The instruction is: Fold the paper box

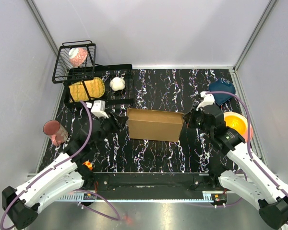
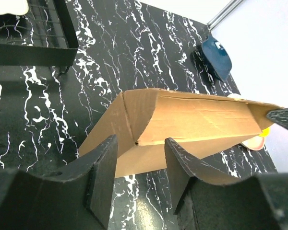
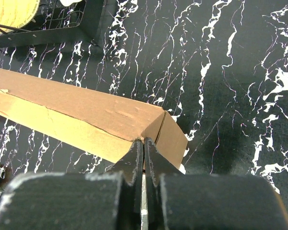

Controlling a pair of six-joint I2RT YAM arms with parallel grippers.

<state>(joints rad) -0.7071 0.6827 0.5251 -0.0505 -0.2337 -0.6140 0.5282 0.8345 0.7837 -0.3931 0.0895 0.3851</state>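
The paper box point(image 1: 153, 124) is plain brown cardboard, partly folded into a long shape in the middle of the black marbled table. Its left end point(image 2: 192, 120) lies just beyond my left gripper point(image 2: 140, 143), which stands open with only table between the fingers. In the top view that left gripper point(image 1: 114, 125) sits close to the box's left end, not holding it. My right gripper point(image 1: 188, 120) is at the box's right end. There the right gripper point(image 3: 144, 141) is shut, its tips pinching the corner edge of the box point(image 3: 77, 105).
A black wire rack point(image 1: 74, 62) with a pink item, a yellow round thing point(image 1: 86, 89) and a white lump point(image 1: 117, 83) stand at the back left. A pink cup point(image 1: 55, 132) is at the left edge. A blue dish point(image 1: 222, 91) and an orange bowl point(image 1: 235, 123) sit at the right.
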